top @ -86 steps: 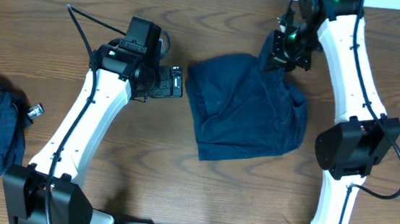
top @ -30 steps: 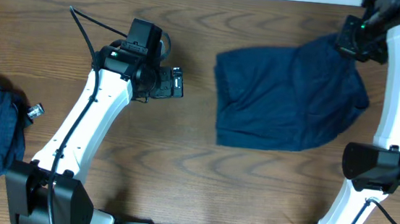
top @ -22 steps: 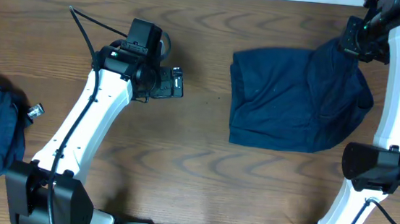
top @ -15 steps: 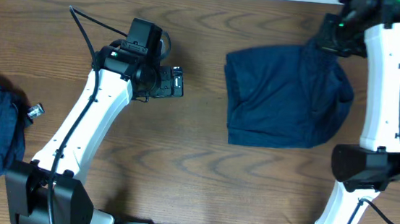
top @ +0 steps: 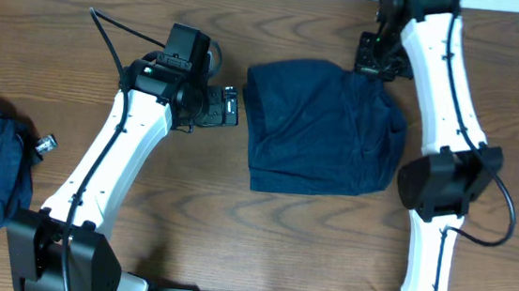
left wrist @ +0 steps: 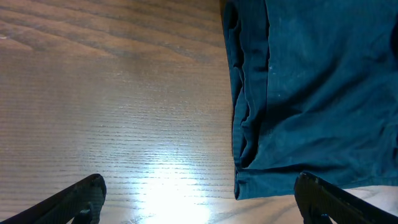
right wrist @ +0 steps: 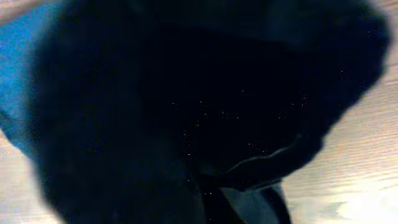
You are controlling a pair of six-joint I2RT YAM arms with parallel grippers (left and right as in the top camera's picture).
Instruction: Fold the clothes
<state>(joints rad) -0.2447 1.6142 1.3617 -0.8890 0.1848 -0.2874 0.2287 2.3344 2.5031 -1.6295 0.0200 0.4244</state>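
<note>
Wooden table (top: 289, 242), two navy garments (top: 322, 127), one knob (top: 47, 144)

Left arm (top: 98, 164): rises from its base, angling toward the centre.
Left tool (top: 232, 106): jaws spread wide, pointing mostly down, holding nothing.
Right arm (top: 447, 96): stretched far forward, elbow at mid-height.
Right tool (top: 377, 58): jaws clamped tight.

Overhead: we look straight down over the whole table (top: 280, 232). Left wrist: well above the table, facing the edge of the navy garment (left wrist: 323, 81). Right wrist: pressed into that same garment.
</note>
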